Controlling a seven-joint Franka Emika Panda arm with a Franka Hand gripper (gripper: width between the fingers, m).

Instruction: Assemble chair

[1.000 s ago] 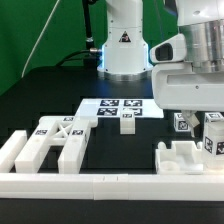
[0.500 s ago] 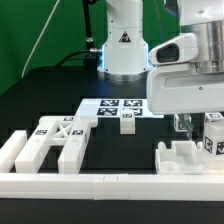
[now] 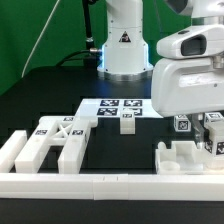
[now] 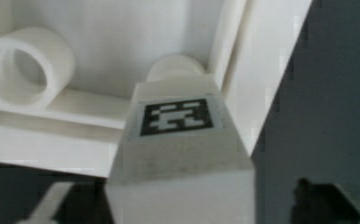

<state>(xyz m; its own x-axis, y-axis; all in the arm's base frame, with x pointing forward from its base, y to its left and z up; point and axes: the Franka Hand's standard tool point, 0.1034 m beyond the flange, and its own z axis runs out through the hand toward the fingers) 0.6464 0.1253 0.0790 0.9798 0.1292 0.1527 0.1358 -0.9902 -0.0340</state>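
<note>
Chair frame piece (image 3: pixel 55 142) one, small block (image 3: pixel 127 122) one, tagged bar (image 4: pixel 177 135) one, inside the end effector (image 4: pixel 184 200), grip unclear.

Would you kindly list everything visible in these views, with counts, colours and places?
table: one, black, under everything
marker board: one, white with black tags, table centre
small block: one, white, at the marker board's near edge
large chair piece: one, white, tagged, exterior view's left
low chair piece: one, white, exterior view's right front
tagged blocks: two, white, exterior view's right
border rail: one, white, along the front
backdrop: one, green, exterior view's left
robot arm: one, white, behind the marker board
gripper: one, white, over the tagged blocks
</note>
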